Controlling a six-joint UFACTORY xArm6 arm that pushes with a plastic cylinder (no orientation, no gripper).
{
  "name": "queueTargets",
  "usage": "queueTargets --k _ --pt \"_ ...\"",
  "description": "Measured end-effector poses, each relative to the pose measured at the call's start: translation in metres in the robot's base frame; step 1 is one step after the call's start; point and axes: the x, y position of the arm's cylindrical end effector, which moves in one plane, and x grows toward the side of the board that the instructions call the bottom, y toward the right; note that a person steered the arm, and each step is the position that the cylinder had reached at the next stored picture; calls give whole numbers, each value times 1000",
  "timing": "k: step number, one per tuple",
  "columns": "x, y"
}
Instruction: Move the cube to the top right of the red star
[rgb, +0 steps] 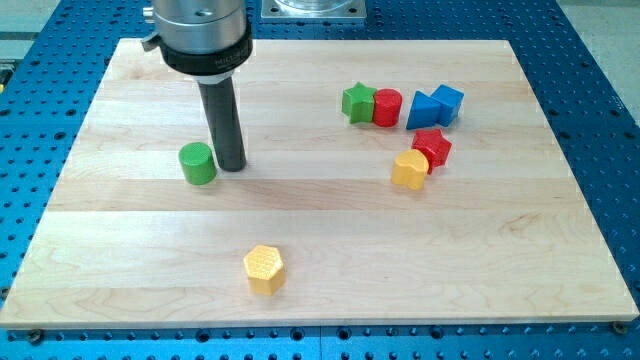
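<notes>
Currently my tip (232, 165), a clawless rod holding nothing, stands beside the green cylinder block (198, 164), well left of the blue cube block (448, 103) touching the blue triangular block (424, 110); careless pushing could scatter the red star block (432, 148).

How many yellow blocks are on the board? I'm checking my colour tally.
2. One yellow hexagon block sits alone near the view's bottom, left of centre. The other yellow block is right of centre, touching the red star. None looks hidden.
</notes>
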Motion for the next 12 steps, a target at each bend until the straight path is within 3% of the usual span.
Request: queueTargets --k 1,2,3,6,7,9,10,11,12 --pt "11 -37" --pt "-33 -90" --pt "-44 -26" --pt "-84 289" --pt "-85 317" --pt "-133 419" --pt "-162 440" --pt "-166 379" --pt "-206 381"
